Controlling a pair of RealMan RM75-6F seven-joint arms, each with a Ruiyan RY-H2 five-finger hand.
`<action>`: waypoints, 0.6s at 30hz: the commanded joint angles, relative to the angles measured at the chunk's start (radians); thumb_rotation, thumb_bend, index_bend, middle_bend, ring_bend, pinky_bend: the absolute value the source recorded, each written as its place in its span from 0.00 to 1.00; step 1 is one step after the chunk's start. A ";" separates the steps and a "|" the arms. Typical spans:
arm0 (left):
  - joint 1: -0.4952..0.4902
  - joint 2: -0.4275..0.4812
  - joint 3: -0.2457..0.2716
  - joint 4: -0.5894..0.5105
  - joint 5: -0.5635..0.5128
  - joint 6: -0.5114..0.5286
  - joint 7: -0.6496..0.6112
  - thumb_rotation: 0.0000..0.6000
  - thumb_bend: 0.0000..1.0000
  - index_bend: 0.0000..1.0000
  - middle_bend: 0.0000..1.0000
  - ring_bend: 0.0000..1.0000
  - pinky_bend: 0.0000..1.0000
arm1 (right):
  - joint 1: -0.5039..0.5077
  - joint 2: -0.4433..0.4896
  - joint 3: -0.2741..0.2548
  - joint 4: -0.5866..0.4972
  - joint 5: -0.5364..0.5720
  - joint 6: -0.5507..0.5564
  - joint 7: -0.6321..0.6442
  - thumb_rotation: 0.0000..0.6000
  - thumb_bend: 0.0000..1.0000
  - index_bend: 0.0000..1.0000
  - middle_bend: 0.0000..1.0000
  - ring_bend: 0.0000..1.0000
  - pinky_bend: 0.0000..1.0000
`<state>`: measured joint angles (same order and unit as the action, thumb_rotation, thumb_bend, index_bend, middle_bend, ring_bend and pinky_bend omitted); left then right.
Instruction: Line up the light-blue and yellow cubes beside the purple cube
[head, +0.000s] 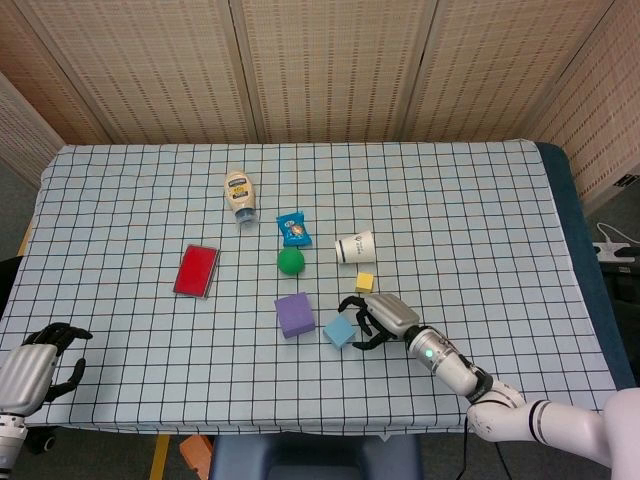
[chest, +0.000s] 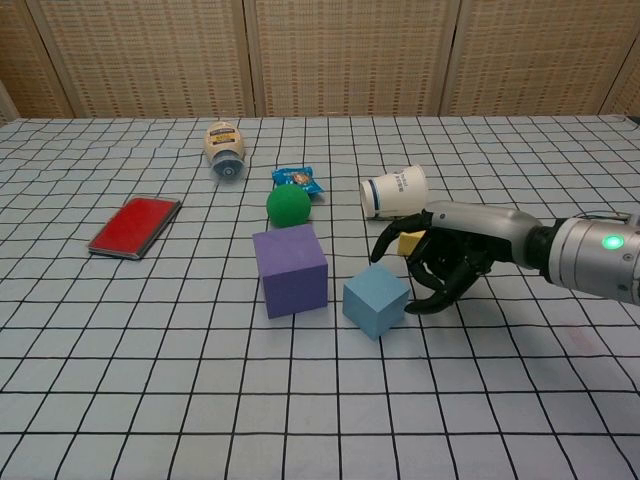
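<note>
The purple cube (head: 294, 314) (chest: 290, 270) stands mid-table, with the light-blue cube (head: 339, 331) (chest: 375, 300) just to its right, turned at an angle. The small yellow cube (head: 365, 282) (chest: 410, 243) lies behind them near the cup, partly hidden by my right hand in the chest view. My right hand (head: 375, 315) (chest: 440, 258) hovers low right beside the light-blue cube, fingers curved and spread, holding nothing; its fingertips are close to the cube's right side. At the table's near-left corner my left hand (head: 38, 362) hovers, loosely curved and empty.
A tipped paper cup (head: 355, 247) (chest: 393, 192), a green ball (head: 290, 261) (chest: 288, 206), a blue snack packet (head: 293, 229), a lying mayonnaise bottle (head: 239, 194) and a red flat case (head: 196, 270) lie behind and left of the cubes on the checked cloth (head: 480, 230).
</note>
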<state>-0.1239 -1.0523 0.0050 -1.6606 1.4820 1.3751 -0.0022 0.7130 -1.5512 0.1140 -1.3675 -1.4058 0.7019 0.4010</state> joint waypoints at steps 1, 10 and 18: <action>0.001 0.000 0.000 0.000 0.000 0.001 -0.002 1.00 0.49 0.36 0.33 0.19 0.28 | 0.006 -0.013 -0.009 0.018 -0.022 0.011 0.027 1.00 0.10 0.35 0.76 0.80 0.95; 0.000 0.001 0.000 0.001 0.001 0.000 -0.005 1.00 0.49 0.36 0.33 0.20 0.28 | 0.008 -0.022 -0.025 0.039 -0.037 0.033 0.052 1.00 0.10 0.44 0.77 0.80 0.96; 0.000 0.000 0.001 0.001 0.001 -0.003 -0.005 1.00 0.49 0.36 0.33 0.20 0.28 | 0.000 -0.024 -0.030 0.043 -0.032 0.061 0.054 1.00 0.10 0.50 0.77 0.81 0.96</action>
<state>-0.1242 -1.0519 0.0059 -1.6594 1.4830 1.3724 -0.0068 0.7155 -1.5739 0.0832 -1.3252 -1.4393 0.7577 0.4558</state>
